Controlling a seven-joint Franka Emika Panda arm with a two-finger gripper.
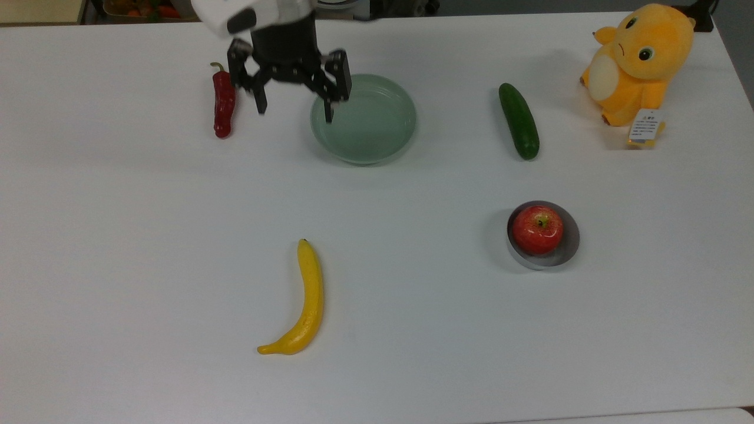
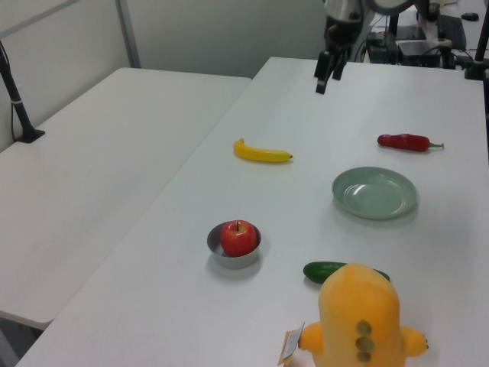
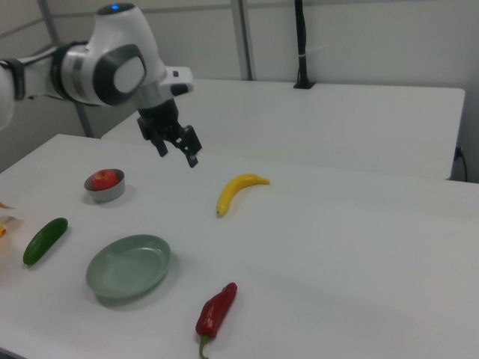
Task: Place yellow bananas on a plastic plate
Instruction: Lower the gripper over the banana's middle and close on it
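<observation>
We see a wrinkled red chili pepper (image 1: 224, 104) at the top view's upper left, a dark green cucumber (image 1: 519, 121) and an orange plush toy (image 1: 637, 62) at upper right, and a red apple (image 1: 536, 229) in a grey metal dish (image 1: 569, 247) at right.

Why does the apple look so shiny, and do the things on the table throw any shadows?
In the top view the apple carries a small bright glare spot from overhead light, and its metal dish casts a soft grey shadow toward the top view's left. The plate has a faint shadow below its rim. In the right view the table is evenly lit, with a soft shadow beside the plate.
</observation>
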